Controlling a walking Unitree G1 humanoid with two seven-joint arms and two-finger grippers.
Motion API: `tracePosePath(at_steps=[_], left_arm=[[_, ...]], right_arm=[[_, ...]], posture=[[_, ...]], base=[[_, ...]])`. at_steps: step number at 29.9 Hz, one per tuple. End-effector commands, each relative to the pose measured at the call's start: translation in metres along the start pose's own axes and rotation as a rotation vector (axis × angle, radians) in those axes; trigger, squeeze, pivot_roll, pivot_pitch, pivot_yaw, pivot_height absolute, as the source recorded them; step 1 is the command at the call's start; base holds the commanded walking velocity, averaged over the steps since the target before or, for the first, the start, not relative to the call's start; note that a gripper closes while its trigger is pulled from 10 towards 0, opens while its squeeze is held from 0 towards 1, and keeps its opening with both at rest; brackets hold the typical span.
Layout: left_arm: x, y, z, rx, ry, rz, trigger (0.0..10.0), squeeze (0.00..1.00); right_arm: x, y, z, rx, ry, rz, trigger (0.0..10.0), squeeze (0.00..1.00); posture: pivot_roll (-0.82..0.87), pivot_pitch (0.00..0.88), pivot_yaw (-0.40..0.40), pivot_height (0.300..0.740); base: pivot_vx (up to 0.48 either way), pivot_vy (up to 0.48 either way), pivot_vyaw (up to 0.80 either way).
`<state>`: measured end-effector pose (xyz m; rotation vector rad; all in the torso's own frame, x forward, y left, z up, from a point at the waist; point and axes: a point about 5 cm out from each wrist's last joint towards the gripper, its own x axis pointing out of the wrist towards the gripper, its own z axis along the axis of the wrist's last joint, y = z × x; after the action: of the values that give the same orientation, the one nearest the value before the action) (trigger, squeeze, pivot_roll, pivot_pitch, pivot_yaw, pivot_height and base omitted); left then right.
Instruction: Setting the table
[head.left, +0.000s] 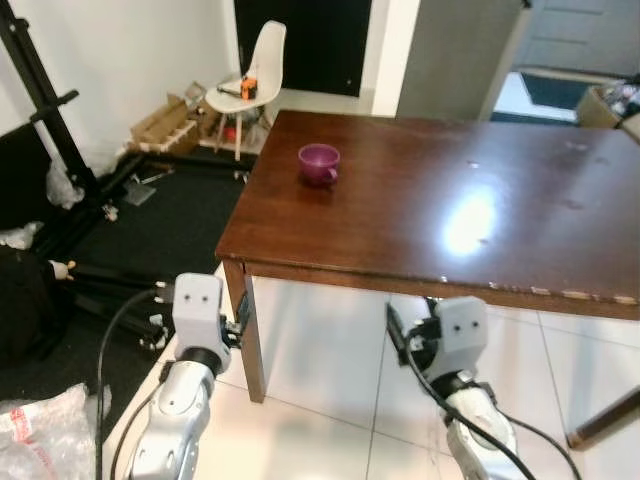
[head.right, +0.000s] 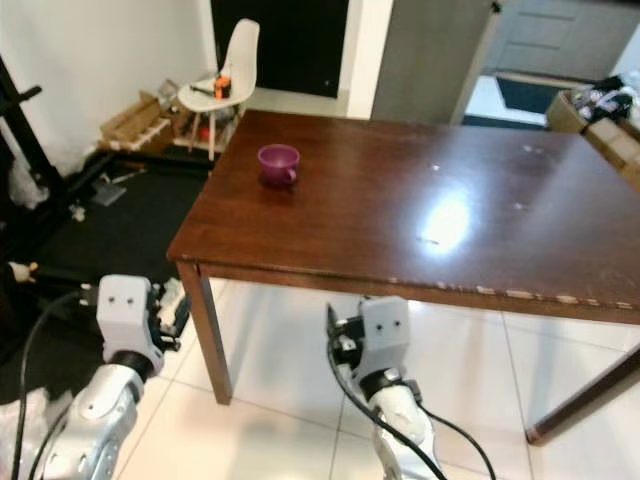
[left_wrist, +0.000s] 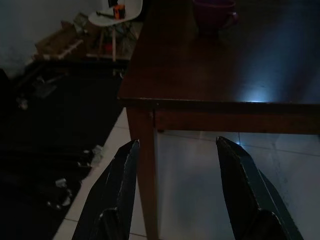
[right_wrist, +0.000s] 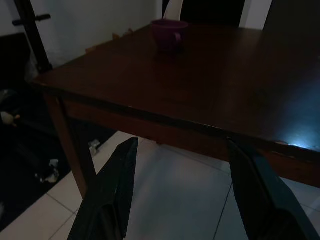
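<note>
cup (head.left: 319, 162): purple, upright, handle toward the robot's right; on the table near its far left corner, well apart from both grippers
table (head.left: 520, 230): dark wood, bare apart from the cup, bright glare patch mid-top; near edge chipped pale toward the right
left gripper (left_wrist: 175, 187): above table height, just before the near left table leg (head.left: 252, 335); fingers spread wide, holding nothing
right gripper (right_wrist: 182, 187): above table height too, in front of the near edge, aimed across the top toward the cup; fingers spread wide, empty
step: looks like approach or standby, robot facing the table with both arms raised; nothing being carried or placed
next move: my guess, either fetch more tableware or extend an arm over the edge to reach the cup; the cup sits far back, so a step closer or to the left seems needed first
chair (head.left: 250, 75): white, past the far left corner, small orange item on the seat, can't tell what
floor left: black mat, dark stand (head.left: 40, 90), cardboard boxes (head.left: 165, 118) by the wall, clear plastic bag (head.left: 45, 430) at the near left
hidden/unclear: inside of the cup not readable; table's right end cut off; wrist views very dark, detail weak; stuff through the doorway at far right too small to tell
</note>
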<state>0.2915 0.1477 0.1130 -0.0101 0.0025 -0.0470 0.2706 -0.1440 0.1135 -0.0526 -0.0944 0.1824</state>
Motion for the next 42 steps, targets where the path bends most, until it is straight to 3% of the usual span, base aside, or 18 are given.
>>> tracePosePath(at_steps=[1, 13, 42], left_arm=[[-0.0009, -0.0001, -0.0039, 0.0, 0.024, -0.002, 10.0, 0.0], [-0.0003, -0.0007, -0.0055, 0.009, 0.033, -0.001, 10.0, 0.0], [0.0011, 0.0016, -0.0089, 0.008, 0.05, 0.007, 10.0, 0.0]], right_arm=[[-0.0006, -0.0009, -0.0017, 0.006, 0.006, -0.006, 10.0, 0.0], [-0.0006, -0.0008, -0.0028, 0.006, 0.015, -0.005, 10.0, 0.0], [-0.0003, -0.001, -0.0034, 0.026, 0.019, -0.014, 10.0, 0.0]], posture=[[-0.11, 0.0, 0.066, 0.74], [-0.12, 0.0, 0.066, 0.74], [-0.12, 0.0, 0.074, 0.74]], base=[[0.0, 0.0, 0.0], [0.0, 0.0, -0.1], [0.0, 0.0, -0.8]])
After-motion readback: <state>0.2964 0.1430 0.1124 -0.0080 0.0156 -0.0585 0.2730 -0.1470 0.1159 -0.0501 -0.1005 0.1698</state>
